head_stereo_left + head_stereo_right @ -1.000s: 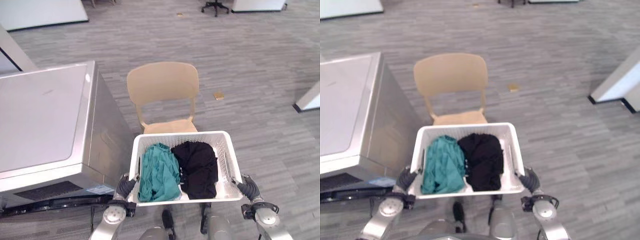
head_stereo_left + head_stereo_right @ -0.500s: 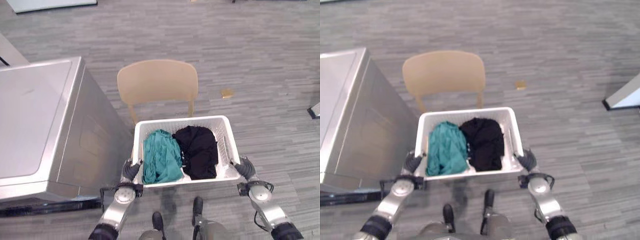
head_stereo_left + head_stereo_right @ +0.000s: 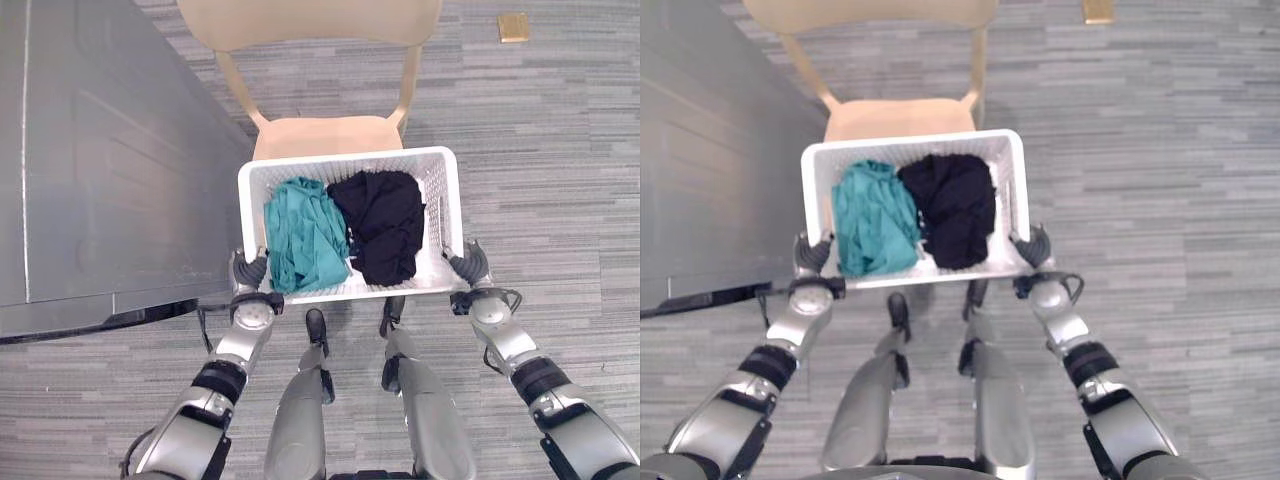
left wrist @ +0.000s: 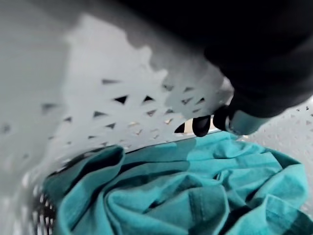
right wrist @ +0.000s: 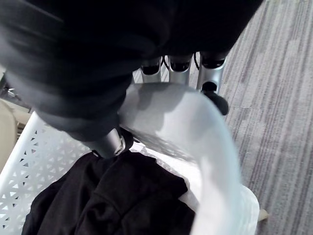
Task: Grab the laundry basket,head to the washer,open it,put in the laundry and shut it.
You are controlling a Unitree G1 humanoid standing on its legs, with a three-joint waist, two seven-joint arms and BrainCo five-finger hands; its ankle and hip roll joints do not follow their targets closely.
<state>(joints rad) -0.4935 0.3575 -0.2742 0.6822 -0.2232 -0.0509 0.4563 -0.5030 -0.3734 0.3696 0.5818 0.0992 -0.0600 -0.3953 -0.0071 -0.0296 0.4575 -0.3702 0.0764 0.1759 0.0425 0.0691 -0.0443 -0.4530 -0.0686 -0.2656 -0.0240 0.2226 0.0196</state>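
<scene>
Floor: grey plank-patterned flooring is spreading under everything, with a small tan scrap lying on it at the far right.
Washer: silver-grey washer is standing at the robot's left, its side panel just beside the basket's left edge.
Chair: tan plastic chair is standing straight ahead, its seat partly passing under the basket's far edge.
Laundry basket: white perforated laundry basket is being carried level in front of the robot, between the two hands.
Laundry: teal garment is lying bunched in the basket's left half; black garment is lying in the right half, touching the teal one.
Left hand: left hand is gripping the basket's left rim near the near corner, its dark-tipped fingers hooking over the wall above the teal cloth.
Right hand: right hand is clamping the basket's right rim near the near corner, fingers curling over the outside and thumb pressing inside by the black cloth.
</scene>
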